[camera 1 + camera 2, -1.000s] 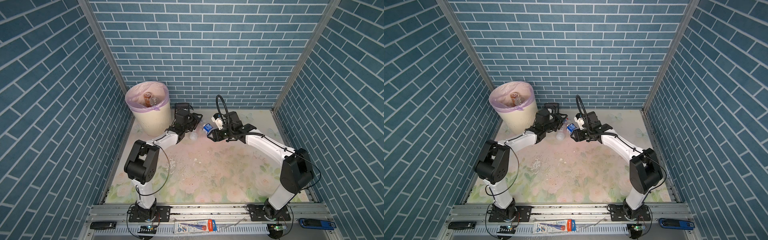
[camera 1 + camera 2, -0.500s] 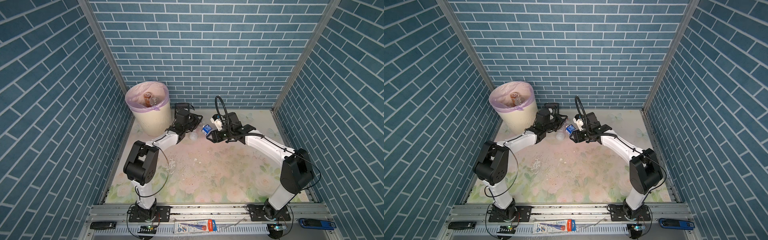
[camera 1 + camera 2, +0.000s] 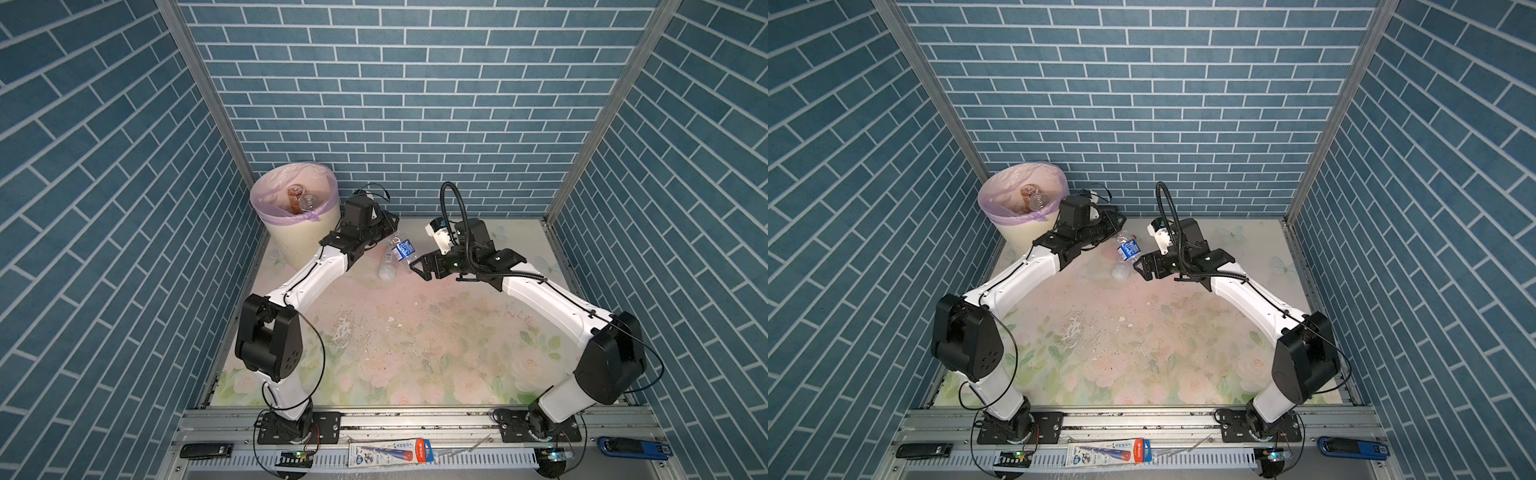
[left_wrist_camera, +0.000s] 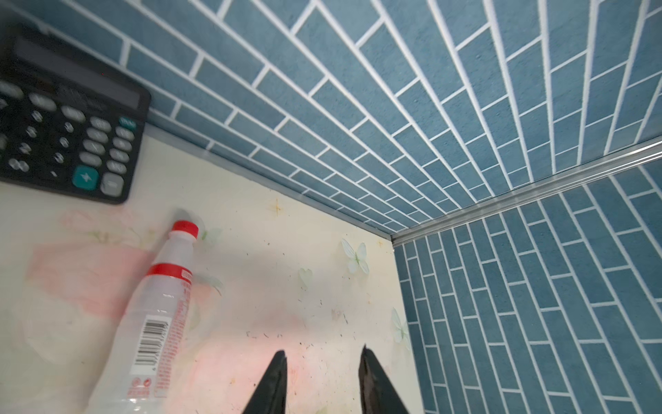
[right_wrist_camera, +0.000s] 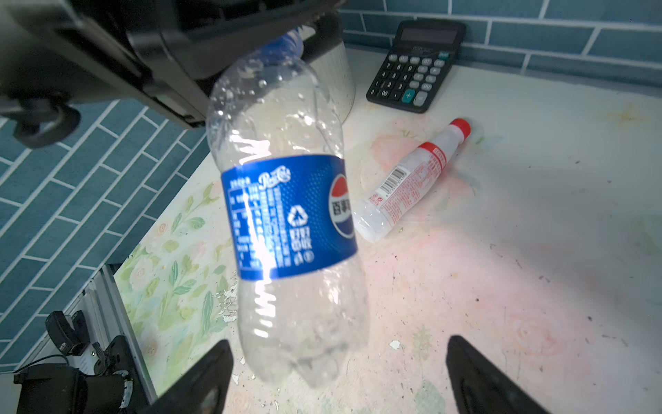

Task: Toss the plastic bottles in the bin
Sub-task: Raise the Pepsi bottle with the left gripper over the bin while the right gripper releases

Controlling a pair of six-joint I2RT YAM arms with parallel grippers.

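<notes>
The left fingers (image 4: 274, 387) seemingly pinch the blue-labelled bottle (image 5: 286, 215) by its cap; right fingers (image 5: 211, 380) gape wide around its base.

1. Bright, even overhead light is filling both top views; the arms (image 3: 316, 274) are casting only faint, soft shadows on the table (image 3: 415, 365).
2. Glare is streaking down the blue-labelled bottle (image 5: 286, 215) just ahead of the right gripper (image 5: 338, 344).
3. The calculator (image 4: 64, 118), well beyond the left gripper (image 4: 322, 358), is blurring; brick lines (image 4: 537, 107) are bowing near frame edges.
</notes>
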